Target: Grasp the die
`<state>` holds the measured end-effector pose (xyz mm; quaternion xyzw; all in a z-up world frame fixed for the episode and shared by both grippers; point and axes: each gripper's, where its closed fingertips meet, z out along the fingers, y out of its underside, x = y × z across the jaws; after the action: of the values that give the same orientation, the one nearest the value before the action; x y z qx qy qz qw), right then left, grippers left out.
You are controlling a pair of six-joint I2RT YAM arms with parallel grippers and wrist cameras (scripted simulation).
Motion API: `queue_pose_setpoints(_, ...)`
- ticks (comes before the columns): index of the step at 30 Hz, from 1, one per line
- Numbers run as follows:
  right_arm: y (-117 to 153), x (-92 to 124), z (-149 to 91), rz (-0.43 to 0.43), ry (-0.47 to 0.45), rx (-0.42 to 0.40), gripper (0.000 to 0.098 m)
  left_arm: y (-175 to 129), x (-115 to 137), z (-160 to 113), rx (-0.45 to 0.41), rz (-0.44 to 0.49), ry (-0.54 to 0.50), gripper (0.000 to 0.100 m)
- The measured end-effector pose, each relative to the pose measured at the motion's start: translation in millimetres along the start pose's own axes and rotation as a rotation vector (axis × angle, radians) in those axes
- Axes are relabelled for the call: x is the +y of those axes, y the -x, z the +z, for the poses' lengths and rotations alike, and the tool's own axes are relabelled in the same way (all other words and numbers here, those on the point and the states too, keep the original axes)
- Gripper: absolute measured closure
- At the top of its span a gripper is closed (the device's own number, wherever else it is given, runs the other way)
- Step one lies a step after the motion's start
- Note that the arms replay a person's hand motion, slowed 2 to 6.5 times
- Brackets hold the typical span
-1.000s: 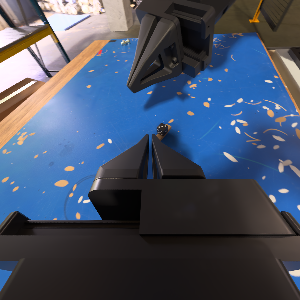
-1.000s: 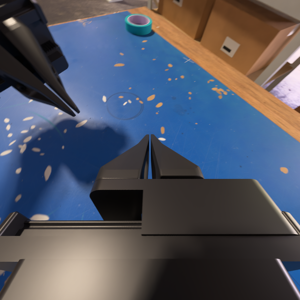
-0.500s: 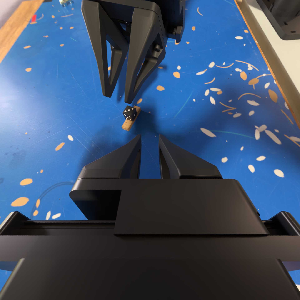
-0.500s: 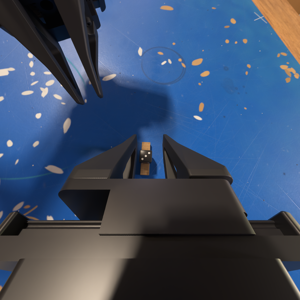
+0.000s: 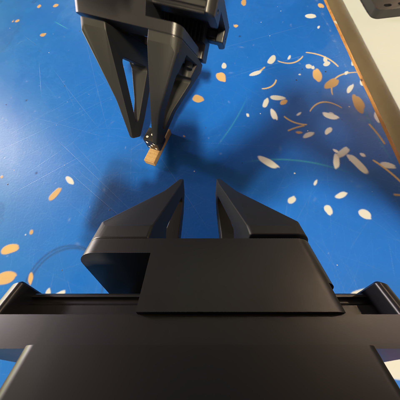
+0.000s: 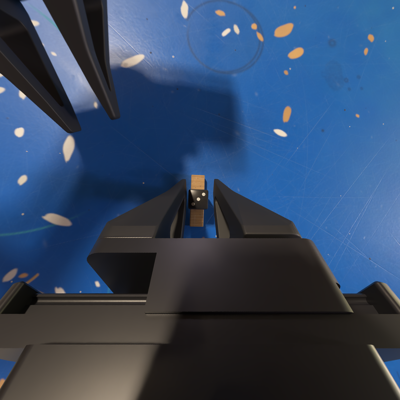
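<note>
A small black die [image 6: 198, 199] with white pips sits on a thin wooden block [image 6: 197, 183] on the blue mat [image 6: 303, 173]. My right gripper [image 6: 199, 180] is open and straddles the die, one finger on each side with narrow gaps. In the left wrist view the die [image 5: 149, 138] is partly hidden behind the right gripper [image 5: 147, 140], and the block [image 5: 152, 157] sticks out toward me. My left gripper [image 5: 199, 180] is open and empty, a short way back from the block. It also shows in the right wrist view [image 6: 94, 124], at the upper left.
The mat is flecked with orange and white paint marks and has a faint ring mark [image 6: 225, 36]. The table's wooden edge [image 5: 368, 86] runs along the right, with a pale surface [image 5: 385, 43] and a dark object [image 5: 385, 8] beyond it.
Both grippers were shut a second ago and have opened. The right gripper came down over the die and its fingers narrowed around it. The left gripper opened wider and tilted down.
</note>
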<state>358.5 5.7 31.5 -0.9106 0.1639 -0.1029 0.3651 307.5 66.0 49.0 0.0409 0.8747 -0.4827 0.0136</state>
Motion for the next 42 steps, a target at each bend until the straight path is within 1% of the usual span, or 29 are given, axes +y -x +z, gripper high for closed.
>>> queue_pose_setpoints(3,-1,4,3,0.0,0.036,0.021,0.0789,2,0,0,-0.007,-0.002,-0.001,0.077)
queue_pose_setpoints(6,0,6,4,0.019,0.065,0.026,0.0819,3,0,0,-0.016,-0.007,-0.001,0.078)
queue_pose_setpoints(13,2,7,3,0.084,0.11,0.013,0.0817,3,0,0,-0.018,-0.01,-0.001,0.079)
queue_pose_setpoints(22,23,8,0,0.12,0.124,-0.108,0.0818,3,1,0,-0.023,-0.005,0.0,0.08)
queue_pose_setpoints(26,32,9,-3,0.128,0.109,-0.177,0.0818,4,1,0,-0.027,-0.004,-0.002,0.08)
queue_pose_setpoints(29,33,7,-5,0.131,0.09,-0.207,0.0818,4,0,0,-0.029,-0.003,-0.003,0.08)
queue_pose_setpoints(34,28,8,-7,0.137,0.075,-0.203,0.0818,4,0,0,-0.033,0.001,-0.004,0.08)
queue_pose_setpoints(42,22,11,-6,0.136,0.082,-0.172,0.0818,4,-1,0,-0.037,0.003,-0.007,0.08)
